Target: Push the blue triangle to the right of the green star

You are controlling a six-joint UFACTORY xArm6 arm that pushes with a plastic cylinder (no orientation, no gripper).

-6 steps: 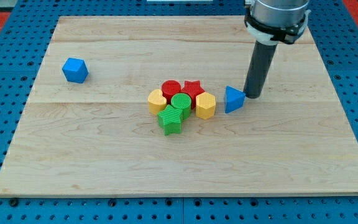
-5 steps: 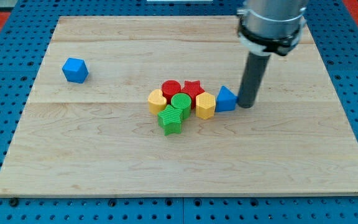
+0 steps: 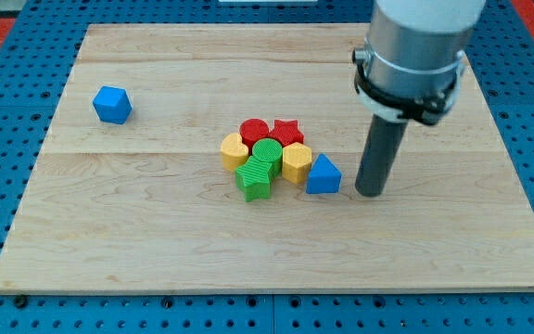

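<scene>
The blue triangle (image 3: 323, 175) lies on the wooden board, touching the lower right side of the yellow hexagon block (image 3: 297, 162). The green star (image 3: 256, 178) sits at the lower left of the cluster, with the yellow hexagon between it and the triangle. My tip (image 3: 370, 192) rests on the board a short way to the right of the blue triangle, with a small gap between them.
The cluster also holds a green round block (image 3: 268, 152), a red round block (image 3: 254, 131), a red star (image 3: 288, 131) and a yellow block (image 3: 234, 150) at the left. A blue cube (image 3: 112, 104) sits alone at the board's upper left. The board (image 3: 156, 232) lies on a blue pegboard.
My tip has moved towards the view's bottom. The blue triangle has slid left and down against the yellow hexagon, which shifted slightly left and down too.
</scene>
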